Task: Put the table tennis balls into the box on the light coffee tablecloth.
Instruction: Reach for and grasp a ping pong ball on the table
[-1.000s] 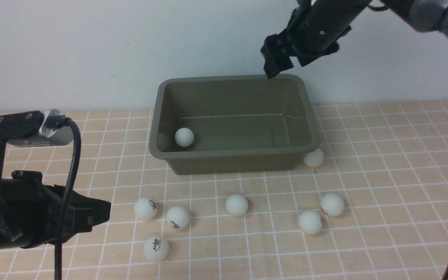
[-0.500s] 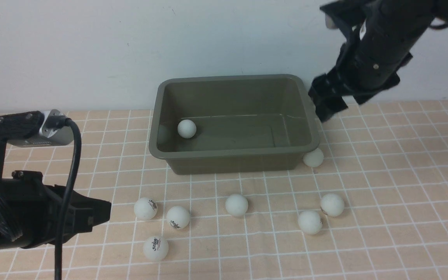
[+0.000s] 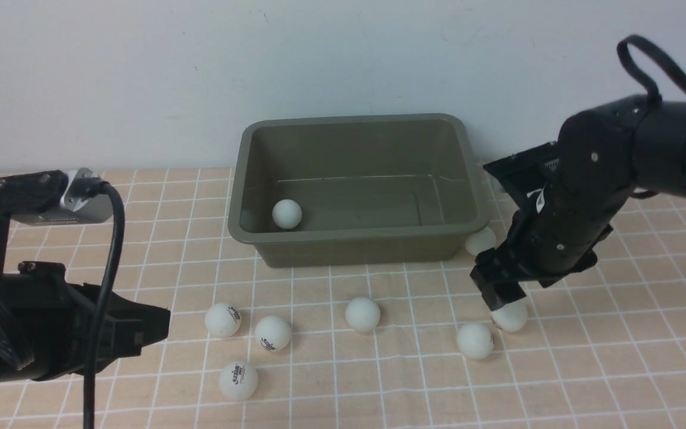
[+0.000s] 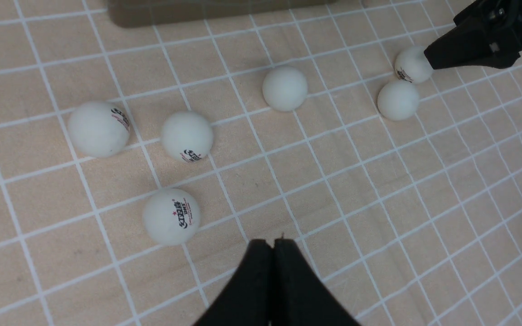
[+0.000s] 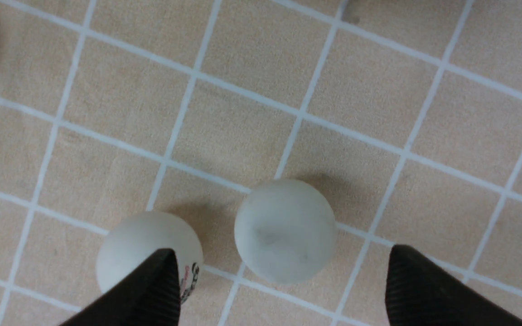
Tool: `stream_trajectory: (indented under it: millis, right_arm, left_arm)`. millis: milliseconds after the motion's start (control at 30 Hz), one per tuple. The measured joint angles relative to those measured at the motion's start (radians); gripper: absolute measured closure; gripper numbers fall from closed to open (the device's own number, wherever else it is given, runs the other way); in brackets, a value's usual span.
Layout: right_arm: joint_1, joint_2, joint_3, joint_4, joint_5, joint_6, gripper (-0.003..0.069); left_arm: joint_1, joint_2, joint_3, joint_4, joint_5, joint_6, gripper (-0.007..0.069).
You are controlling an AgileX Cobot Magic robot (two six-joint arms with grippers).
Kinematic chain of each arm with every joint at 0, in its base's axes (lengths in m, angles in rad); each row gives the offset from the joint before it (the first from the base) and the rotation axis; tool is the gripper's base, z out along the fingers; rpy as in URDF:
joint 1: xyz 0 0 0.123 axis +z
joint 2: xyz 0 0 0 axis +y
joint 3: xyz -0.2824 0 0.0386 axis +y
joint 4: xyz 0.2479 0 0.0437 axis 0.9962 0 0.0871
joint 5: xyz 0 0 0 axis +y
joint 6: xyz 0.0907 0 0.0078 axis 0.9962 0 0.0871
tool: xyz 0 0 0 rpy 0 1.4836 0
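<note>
Right gripper [image 3: 499, 300] wide open, empty; one fingertip [image 5: 152, 290] overlaps the logo-printed white ball [image 5: 129, 244]; centre on the plain matte white ball [image 5: 286, 231], then close.

small logos on balls [image 4: 171, 216], red star, txt unreadable

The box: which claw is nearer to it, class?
Right. The right claw hangs open just off the box at its near right corner; the left claw sits shut, farther off, near left.

box [image 3: 349, 250] on tablecloth [image 3: 617, 357] | 1 ball [image 3: 287, 214] inside, left | 6 balls [image 3: 362, 314] before box | 1 ball [image 3: 479, 241] beside its right corner
</note>
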Motion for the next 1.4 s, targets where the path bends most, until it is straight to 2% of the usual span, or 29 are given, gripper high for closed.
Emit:
stream_trajectory:
  millis: [200,433,900,1200,1400]
  right_arm:
    - [0.000,0.002,0.017,0.000,-0.070,0.000,0.0106]
    - [0.000,0.045,0.021,0.000,-0.075,0.000,0.0132]
    - [-0.068,0.080,0.025,-0.012,-0.082,0.031,0.0319]
    - [-0.073,0.080,0.024,-0.020,-0.071,0.031,0.0321]
    - [-0.073,0.068,-0.075,-0.092,0.088,0.062,0.0321]
  left_arm:
    - [0.000,0.000,0.000,0.000,0.004,0.000,0.0693]
    - [0.000,0.000,0.000,0.000,0.024,0.000,0.0693]
    - [0.000,0.000,0.000,0.000,0.025,0.000,0.0693]
    - [0.000,0.000,0.000,0.001,0.025,0.000,0.0693]
    - [0.000,0.000,0.000,0.001,0.025,0.000,0.0693]
